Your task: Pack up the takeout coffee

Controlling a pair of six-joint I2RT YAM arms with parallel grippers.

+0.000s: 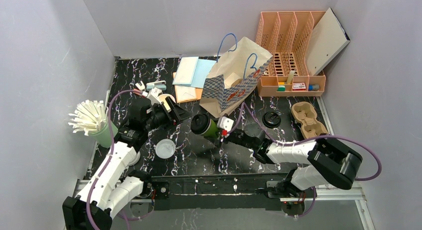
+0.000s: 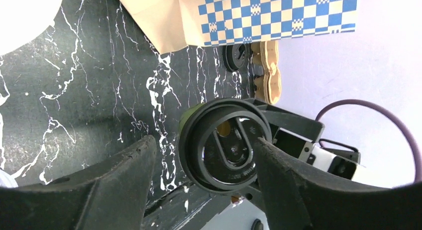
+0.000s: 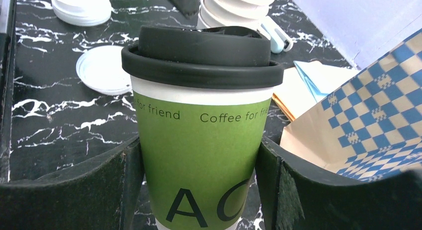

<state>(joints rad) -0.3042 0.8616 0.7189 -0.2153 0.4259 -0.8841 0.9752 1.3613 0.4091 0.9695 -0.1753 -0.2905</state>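
The takeout coffee (image 3: 204, 155) is a green paper cup printed "Coffee for friend", with a black lid (image 3: 201, 56) on it. My right gripper (image 3: 199, 158) is shut on the cup's body, one pad against each side. From above, the cup (image 1: 211, 128) is tipped, its lid (image 1: 199, 123) facing my left gripper (image 1: 179, 115). In the left wrist view the lid (image 2: 226, 145) shows face-on between the open fingers of my left gripper (image 2: 204, 143). The right fingertip (image 2: 268, 160) is at the lid's rim and the left fingertip (image 2: 142, 155) stands apart from it.
A blue-checked paper bag (image 1: 234, 83) stands open behind the cup. A loose black lid (image 1: 271, 119) and a pulp cup carrier (image 1: 306, 119) lie to its right, a white lid (image 1: 165, 149) near front left. A straw holder (image 1: 97, 123) is at far left, an orange organizer (image 1: 291, 51) at back right.
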